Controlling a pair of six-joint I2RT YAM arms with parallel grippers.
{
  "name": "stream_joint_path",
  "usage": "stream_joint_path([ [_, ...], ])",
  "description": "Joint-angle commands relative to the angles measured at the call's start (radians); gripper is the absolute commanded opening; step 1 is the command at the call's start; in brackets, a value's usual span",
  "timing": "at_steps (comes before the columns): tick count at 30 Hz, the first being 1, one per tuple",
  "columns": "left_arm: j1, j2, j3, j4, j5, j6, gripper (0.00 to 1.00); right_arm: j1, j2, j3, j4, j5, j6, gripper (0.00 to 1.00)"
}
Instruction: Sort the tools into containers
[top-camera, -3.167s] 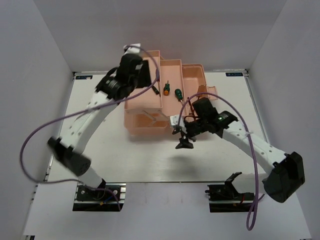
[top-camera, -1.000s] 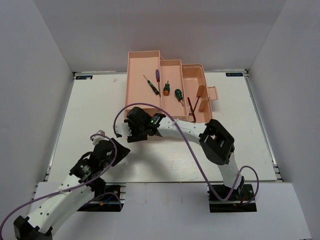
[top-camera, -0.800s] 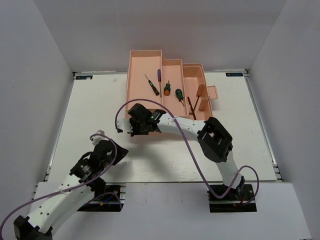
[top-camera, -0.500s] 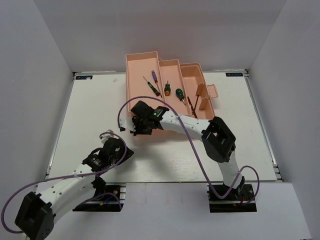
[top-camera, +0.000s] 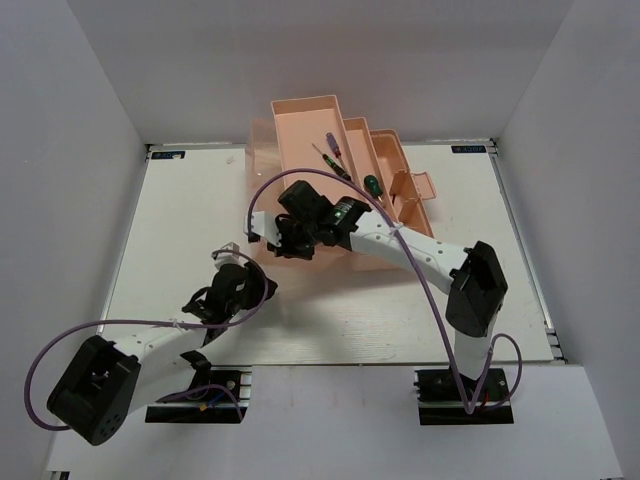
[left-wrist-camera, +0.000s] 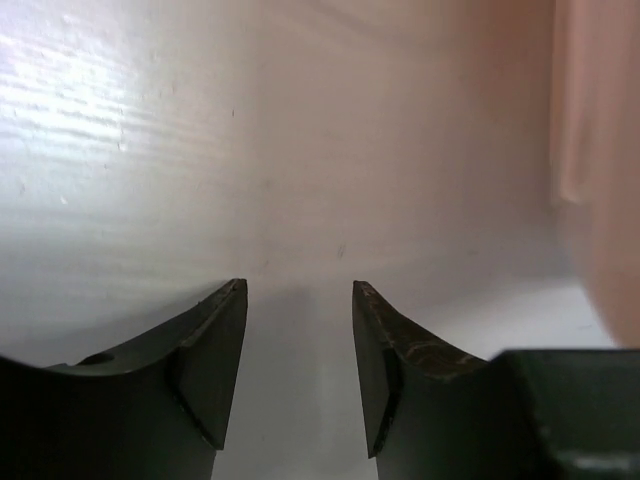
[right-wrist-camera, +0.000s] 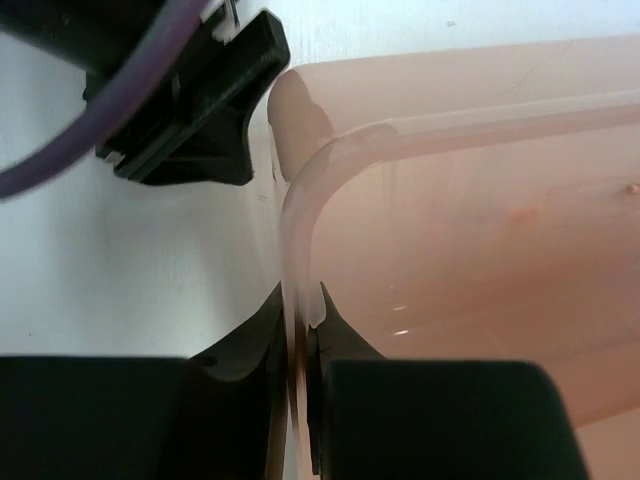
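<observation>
**Toolbox held by one thin wall, tools loose in the trays**

The white table (top-camera: 180, 230) carried one thing of size: the peach toolbox (top-camera: 300, 130), which sat at the far middle, folded open and askew to the table's edges. Its trays stepped away to the right.

The right arm reached across from its base to the box's near left corner. There the right gripper (right-wrist-camera: 298, 300) was pinched on the translucent side wall, one finger inside and one outside. The left gripper (left-wrist-camera: 296, 292) hung low over bare table just beside that corner. Its fingers were spread with nothing between them, and the box showed only as a pink edge at the right of its view.

Smallest were the tools, all lying in the open trays: a purple-handled screwdriver (top-camera: 331, 139), a thin dark one (top-camera: 330, 162) beside it, and a stubby green screwdriver (top-camera: 371, 184) one tray over. No hex keys could be made out from above.

The risk lay in that single grip. A pull or lift from one corner would probably twist or tip the box, and the loose screwdrivers could roll between trays or spill out. The smooth, thin wall might also slip free. The two grippers were close enough to knock each other.
</observation>
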Motion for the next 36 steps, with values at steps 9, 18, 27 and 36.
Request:
stream_joint_path([
  [9,0.138,0.129,-0.145,0.7,0.088,-0.016,0.83,-0.032,-0.199,-0.031,0.114,0.002,0.009,0.0],
  [18,0.234,0.531,0.032,1.106,0.25,-0.195,0.82,-0.032,-0.23,-0.12,0.133,-0.041,0.048,0.0],
  [27,0.277,0.8,0.145,1.369,0.433,-0.308,0.78,-0.026,-0.208,-0.169,0.111,-0.087,0.056,0.43],
  [36,0.308,0.749,0.178,1.245,0.442,-0.308,0.78,-0.015,-0.208,-0.12,-0.001,-0.029,0.003,0.86],
])
